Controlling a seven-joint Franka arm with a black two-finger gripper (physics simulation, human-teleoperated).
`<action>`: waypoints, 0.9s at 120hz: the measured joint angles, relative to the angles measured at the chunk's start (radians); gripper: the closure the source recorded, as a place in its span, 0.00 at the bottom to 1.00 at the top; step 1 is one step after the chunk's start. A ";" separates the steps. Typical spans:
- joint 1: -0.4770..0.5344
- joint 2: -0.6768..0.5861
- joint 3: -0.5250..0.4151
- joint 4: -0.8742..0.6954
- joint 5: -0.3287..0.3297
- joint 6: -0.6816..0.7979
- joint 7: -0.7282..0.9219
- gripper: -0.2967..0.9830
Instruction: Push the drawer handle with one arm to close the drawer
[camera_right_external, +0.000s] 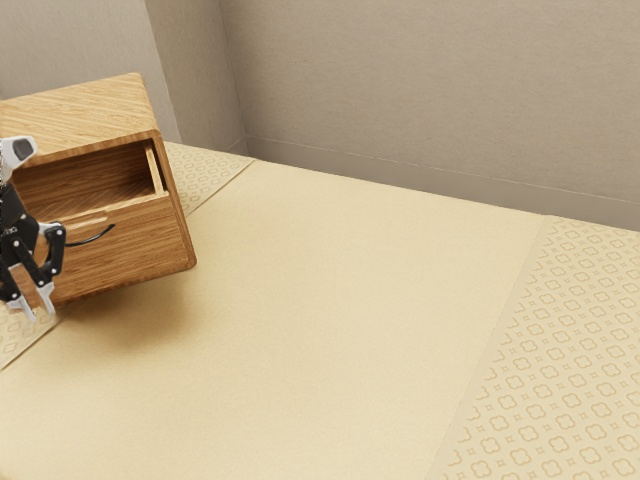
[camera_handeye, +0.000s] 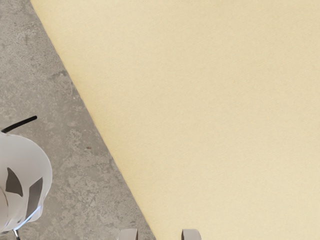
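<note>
Near the wooden drawer front (camera_right_external: 140, 240), my two-finger gripper (camera_right_external: 40, 313) stands with fingertips apart; an off-centre push could skew the front; a lone fingertip might slip off.

Drawer (camera_right_external: 145, 240): med-brown wood, horiz. grain, at ext. view's left. Partly open, inside visible over the front, pale side wall showing at the ext. view's right end; other end partly hidden. Drawer handle (camera_right_external: 88, 217): looks like a thin, dark curved bar, approx. mid-front, below top edge.
</note>
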 joint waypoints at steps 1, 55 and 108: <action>-0.008 0.008 0.000 0.001 0.003 0.007 -0.002 0.76; -0.227 0.294 0.091 0.039 0.180 0.268 -0.059 0.78; -0.322 0.482 0.164 0.055 0.266 0.465 -0.080 0.79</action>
